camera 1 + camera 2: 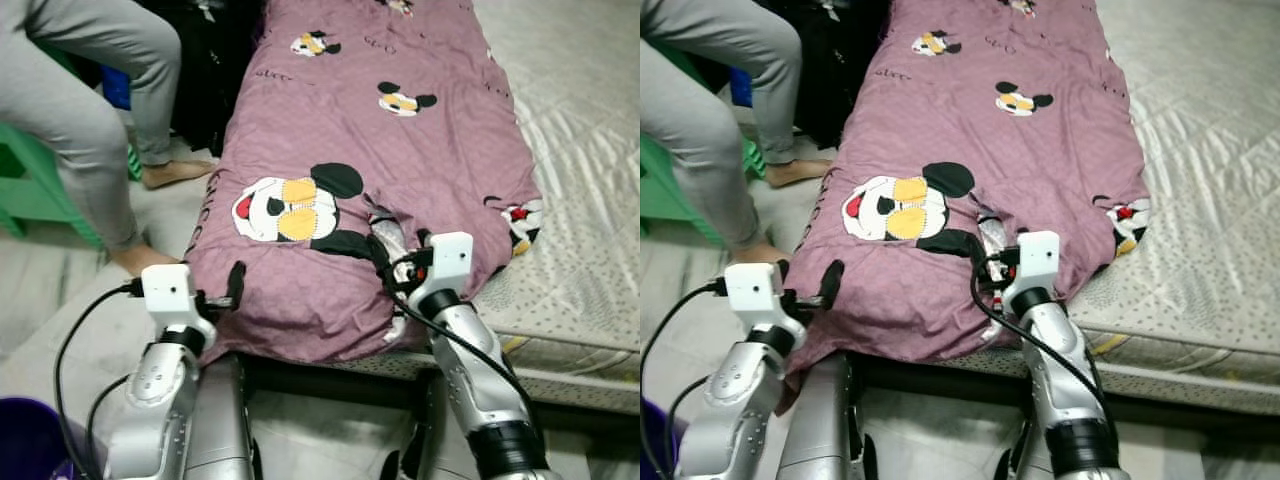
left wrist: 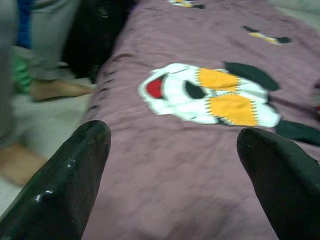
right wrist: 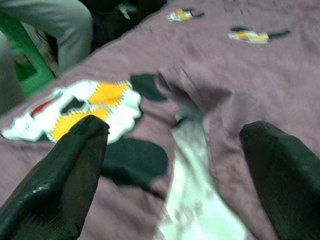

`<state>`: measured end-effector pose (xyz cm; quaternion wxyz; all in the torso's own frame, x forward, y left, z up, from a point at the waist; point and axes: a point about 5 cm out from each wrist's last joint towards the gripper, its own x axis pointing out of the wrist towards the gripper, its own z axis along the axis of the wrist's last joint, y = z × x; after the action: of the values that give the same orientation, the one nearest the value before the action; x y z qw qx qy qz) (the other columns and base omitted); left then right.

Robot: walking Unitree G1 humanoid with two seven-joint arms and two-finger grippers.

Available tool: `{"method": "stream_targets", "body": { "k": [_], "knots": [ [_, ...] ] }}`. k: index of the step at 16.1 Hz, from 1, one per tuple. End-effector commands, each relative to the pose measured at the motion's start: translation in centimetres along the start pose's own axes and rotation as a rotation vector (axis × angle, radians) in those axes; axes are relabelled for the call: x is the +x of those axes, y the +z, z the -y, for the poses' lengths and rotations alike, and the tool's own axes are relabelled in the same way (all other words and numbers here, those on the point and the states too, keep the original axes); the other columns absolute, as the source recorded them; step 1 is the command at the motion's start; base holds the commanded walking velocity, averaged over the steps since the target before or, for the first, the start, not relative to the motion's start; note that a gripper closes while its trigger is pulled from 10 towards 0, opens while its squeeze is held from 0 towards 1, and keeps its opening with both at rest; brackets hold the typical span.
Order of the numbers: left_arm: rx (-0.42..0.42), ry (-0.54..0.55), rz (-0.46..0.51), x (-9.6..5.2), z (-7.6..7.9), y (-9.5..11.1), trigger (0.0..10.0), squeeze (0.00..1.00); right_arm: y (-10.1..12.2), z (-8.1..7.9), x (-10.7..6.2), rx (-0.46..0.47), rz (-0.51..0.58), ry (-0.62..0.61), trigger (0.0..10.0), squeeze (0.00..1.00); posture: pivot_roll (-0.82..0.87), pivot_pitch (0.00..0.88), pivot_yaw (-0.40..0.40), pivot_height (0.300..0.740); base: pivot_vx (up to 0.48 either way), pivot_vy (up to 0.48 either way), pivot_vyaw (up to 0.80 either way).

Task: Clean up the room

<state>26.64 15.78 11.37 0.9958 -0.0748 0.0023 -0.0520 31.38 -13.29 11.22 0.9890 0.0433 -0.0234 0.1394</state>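
Note:
A purple blanket (image 1: 380,140) printed with cartoon mouse faces lies spread along the bed, and its near edge hangs over the bed's foot. My left gripper (image 1: 230,292) is open at the blanket's near left corner, its fingers (image 2: 65,185) low over the cloth. My right gripper (image 1: 385,262) is open at the near edge, by a bunched fold where a pale underside (image 3: 195,190) shows. In both wrist views the cloth lies between the spread fingers, and neither pair holds it.
A quilted white mattress (image 1: 600,200) lies bare to the blanket's right. A person in grey trousers (image 1: 90,110) sits barefoot on a green stool (image 1: 30,190) at the left. Dark bags (image 1: 215,70) stand beside the bed. A purple bucket (image 1: 25,440) sits by my left arm.

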Motion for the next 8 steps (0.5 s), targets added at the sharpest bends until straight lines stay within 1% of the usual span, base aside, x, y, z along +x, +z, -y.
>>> {"method": "stream_targets", "body": {
  "k": [1, 2, 4, 5, 7, 8],
  "knots": [
    [-0.007, -0.008, -0.010, -0.5, 0.2, 0.1, 10.0, 0.00, 0.4, -0.2, -0.2, 0.017, 0.006, 0.021, 10.0, 0.00, -0.02, 0.204, -0.031, 0.498, 0.000, 0.000, 0.00],
    [-0.005, -0.005, -0.013, -0.7, 0.1, 0.1, 10.0, 0.00, 0.6, -1.2, 0.0, 0.018, -0.006, 0.093, 10.0, 0.00, -0.02, 0.211, -0.029, 0.498, 0.000, 0.000, 0.00],
    [-0.002, -0.002, -0.017, -0.8, 0.1, 0.1, 10.0, 0.00, 0.5, -2.0, 0.1, -0.014, -0.017, 0.146, 10.0, 0.00, -0.02, 0.214, -0.027, 0.498, 0.000, 0.000, 0.00],
    [0.001, 0.002, -0.028, -0.9, 0.0, -0.1, 10.0, 0.00, -0.1, -2.6, 0.4, -0.100, -0.060, 0.160, 10.0, 0.00, -0.03, 0.217, -0.023, 0.498, 0.000, 0.000, 0.00],
    [0.000, -0.004, -0.029, -0.8, 0.4, 0.1, 10.0, 0.00, -1.0, -1.9, 1.4, -0.147, -0.138, 0.048, 10.0, 0.00, -0.02, 0.218, -0.017, 0.498, 0.000, 0.000, 0.00],
    [-0.001, -0.005, -0.029, -0.7, 0.5, 0.1, 10.0, 0.00, -1.0, -1.7, 1.6, -0.157, -0.148, 0.024, 10.0, 0.00, -0.02, 0.217, -0.017, 0.498, 0.000, 0.000, 0.00]
  ]
}}
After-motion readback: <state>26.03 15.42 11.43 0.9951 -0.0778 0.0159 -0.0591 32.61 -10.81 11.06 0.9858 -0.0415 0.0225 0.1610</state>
